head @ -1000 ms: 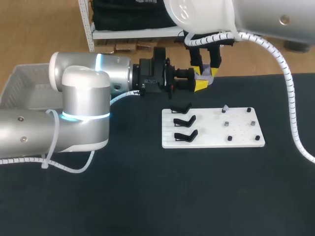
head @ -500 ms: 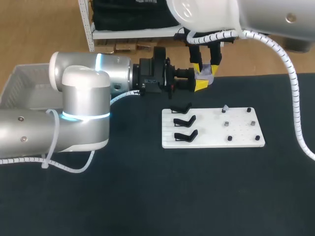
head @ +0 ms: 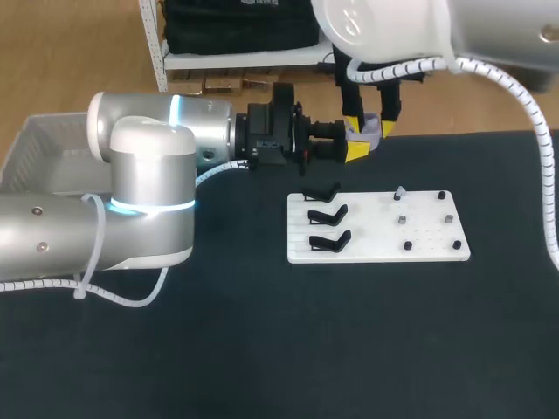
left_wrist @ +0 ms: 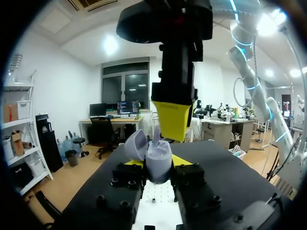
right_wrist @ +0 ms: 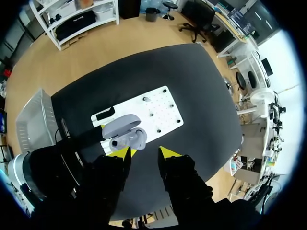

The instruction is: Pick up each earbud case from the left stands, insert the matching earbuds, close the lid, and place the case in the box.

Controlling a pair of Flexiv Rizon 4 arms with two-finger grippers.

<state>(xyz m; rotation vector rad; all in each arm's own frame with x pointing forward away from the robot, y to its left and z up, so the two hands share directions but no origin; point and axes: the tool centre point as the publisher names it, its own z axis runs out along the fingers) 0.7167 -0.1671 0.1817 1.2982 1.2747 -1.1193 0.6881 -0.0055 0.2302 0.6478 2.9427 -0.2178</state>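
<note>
A lavender earbud case (head: 368,133) with its lid swung open is held above the table's far edge, my left gripper (head: 356,147) shut on its lower half. In the left wrist view the case (left_wrist: 158,157) sits between the yellow tips, and a pale earbud stem (left_wrist: 156,134) sticks up from it. My right gripper (head: 369,125) hangs open just above the case, nothing between its fingers. From the right wrist view the case (right_wrist: 123,133) lies just ahead of my right gripper (right_wrist: 144,152). Black stands (head: 326,216) on the white board (head: 419,249) are bare.
The white board (right_wrist: 158,115) carries several small dark pegs (head: 407,246) on its right half. A grey mesh box (head: 39,157) stands at the table's left end, also visible as the box (right_wrist: 32,125) beside my left arm.
My right gripper has drifted right and slightly up from the case, its fingers a touch wider. The left arm and the case have stayed still.
</note>
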